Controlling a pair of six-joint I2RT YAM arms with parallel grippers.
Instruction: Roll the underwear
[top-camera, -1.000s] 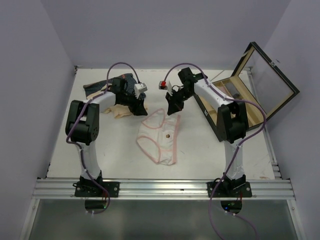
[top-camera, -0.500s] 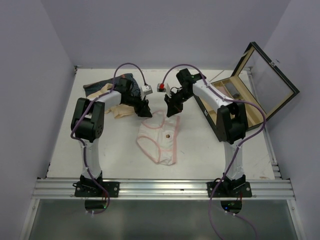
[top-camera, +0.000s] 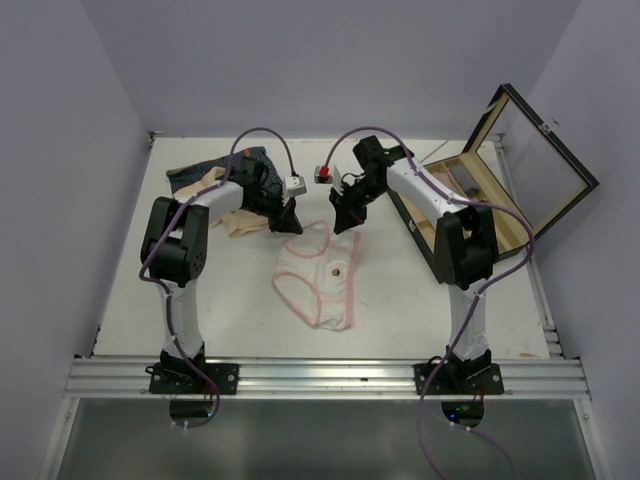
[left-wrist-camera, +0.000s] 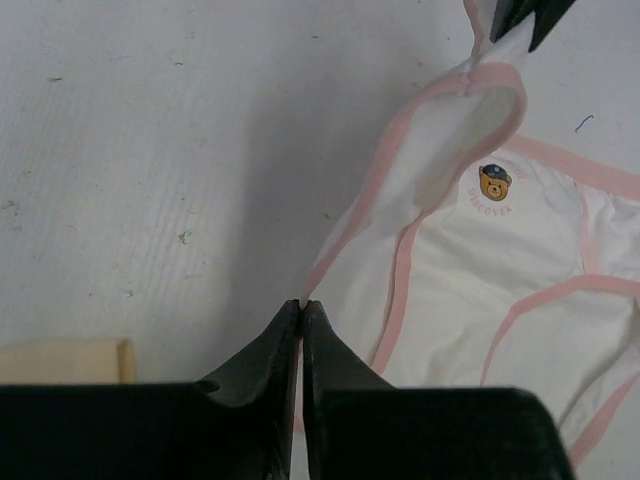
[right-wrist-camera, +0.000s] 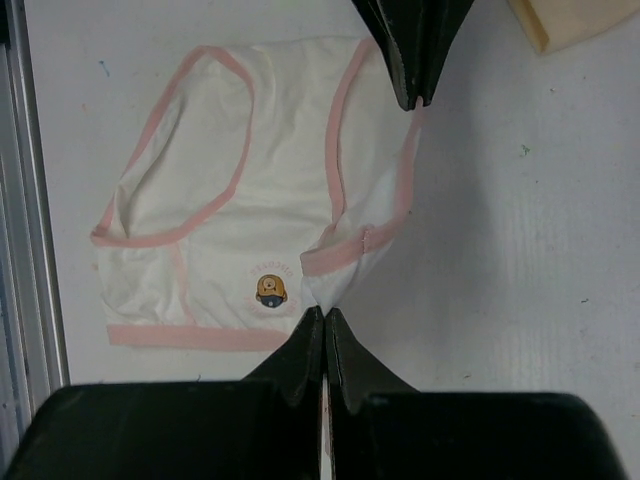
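The pink-and-white underwear (top-camera: 322, 272) lies flat mid-table, a small bear print (left-wrist-camera: 494, 183) on its front. My left gripper (top-camera: 291, 224) is at its far left corner, jaws shut on the pink hem (left-wrist-camera: 345, 235). My right gripper (top-camera: 340, 224) is shut on the far right corner, lifting a small peak of cloth (right-wrist-camera: 345, 268). Each wrist view shows the other gripper's tips across the leg opening. The beige underwear (top-camera: 240, 222) lies under the left arm, and the navy striped underwear (top-camera: 203, 173) is behind it.
The wooden compartmented box (top-camera: 462, 178) stands at the right with its glass lid (top-camera: 546, 165) raised. A metal rail (top-camera: 320, 375) runs along the near edge, and side walls close in the table.
My left gripper moved right onto the pink-and-white underwear's far left corner and closed on the hem. The right gripper stayed shut on its corner, shifting only slightly.
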